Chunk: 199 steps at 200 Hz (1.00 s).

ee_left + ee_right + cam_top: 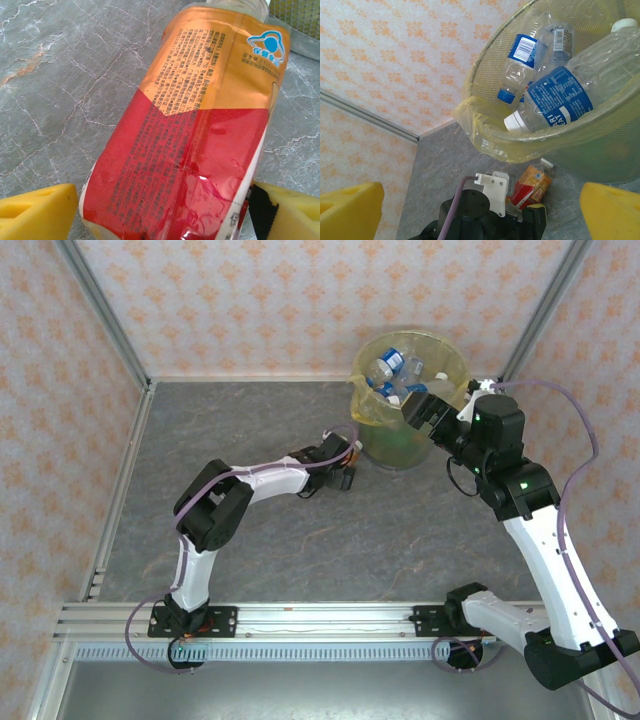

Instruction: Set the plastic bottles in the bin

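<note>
**Top view.** We list the bin (366, 418) at the bench's (250, 540) far right, near the corner post (540, 320), with clear bottles (392, 370) heaped inside. Bare bench runs wide to the left and front. The left fingers (347, 464) sit low beside the bin's foot, and the right fingers (420, 410) hang over its rim.

**Left wrist.** The left fingers (35, 212) are spread, one on either side of the red-orange bottle (200, 140) lying on the bench. We see no squeeze.

**Right wrist.** The right fingers (350, 210) are fully apart and empty. The red-orange bottle (532, 185) lies just outside the bin wall (485, 125).
</note>
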Each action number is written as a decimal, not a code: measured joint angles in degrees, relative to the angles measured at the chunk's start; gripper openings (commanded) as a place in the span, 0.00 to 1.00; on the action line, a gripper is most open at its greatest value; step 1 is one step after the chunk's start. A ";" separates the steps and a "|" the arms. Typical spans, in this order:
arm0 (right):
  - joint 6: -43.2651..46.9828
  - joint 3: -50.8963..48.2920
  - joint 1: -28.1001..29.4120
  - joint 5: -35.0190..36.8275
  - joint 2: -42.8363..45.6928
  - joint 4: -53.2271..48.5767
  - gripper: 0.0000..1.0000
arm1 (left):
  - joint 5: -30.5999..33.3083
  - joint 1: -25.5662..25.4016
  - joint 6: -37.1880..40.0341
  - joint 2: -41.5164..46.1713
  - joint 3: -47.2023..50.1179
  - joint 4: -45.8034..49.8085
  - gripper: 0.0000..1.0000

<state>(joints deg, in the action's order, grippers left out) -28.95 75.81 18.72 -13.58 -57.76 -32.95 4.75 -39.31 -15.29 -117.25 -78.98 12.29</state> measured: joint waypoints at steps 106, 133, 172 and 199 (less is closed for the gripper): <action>0.00 -0.02 0.00 0.02 -0.02 0.00 1.00 | -5.62 -0.02 1.88 1.11 1.73 -1.40 0.91; 0.00 -0.02 0.00 0.02 -0.02 0.00 1.00 | -6.47 0.24 1.81 1.86 2.23 -1.81 0.82; 0.00 -0.02 0.00 0.02 -0.04 0.00 1.00 | -7.37 0.85 1.92 1.90 2.34 -2.49 0.82; 0.00 -0.02 0.00 0.02 -0.04 0.00 1.00 | -7.32 0.96 1.92 1.90 2.32 -2.47 0.82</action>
<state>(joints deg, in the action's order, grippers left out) -28.95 75.79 18.72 -13.56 -57.80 -32.95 -2.57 -38.35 -13.37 -115.35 -76.66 9.82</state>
